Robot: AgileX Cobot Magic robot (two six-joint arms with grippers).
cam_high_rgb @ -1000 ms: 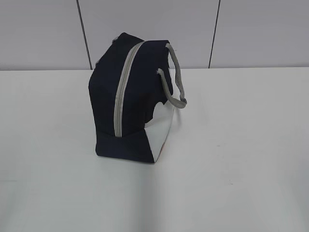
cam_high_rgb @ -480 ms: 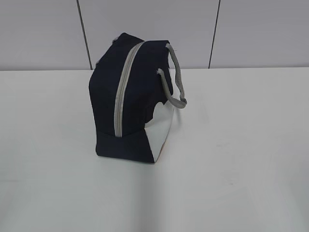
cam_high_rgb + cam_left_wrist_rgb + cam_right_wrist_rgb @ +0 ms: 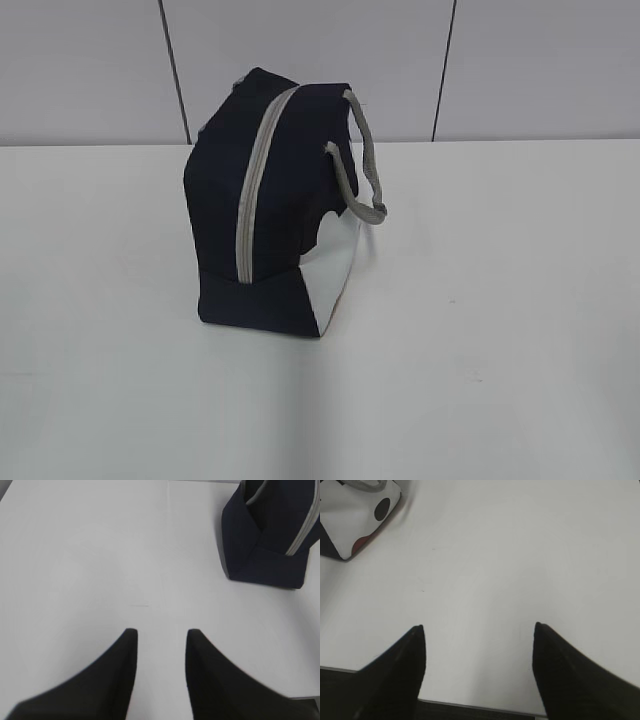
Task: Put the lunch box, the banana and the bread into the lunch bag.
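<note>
the lunch bag [image 3: 270, 205] stood upright on the white surface [image 3: 500, 330], left of the middle in the exterior view and toward the far edge, where the surface met a grey panelled wall [image 3: 540, 60]. its grey zipper [image 3: 252, 190] ran closed over the near end, and its grey strap handles [image 3: 358, 165] hung to the right above the white side panel [image 3: 338, 265]. wide bare room lay to the bag's right, in front of it, and to its left.

my left tool [image 3: 160, 645] hung over bare surface with its fingers a moderate way apart, holding nothing and touching nothing; the bag's navy corner sat well off at the upper right of that view. my right tool [image 3: 479, 635] was spread wide near the surface's near edge, empty too, with the bag's white spotted panel at the far upper left. i could not see the lunch box, banana or bread.
</note>
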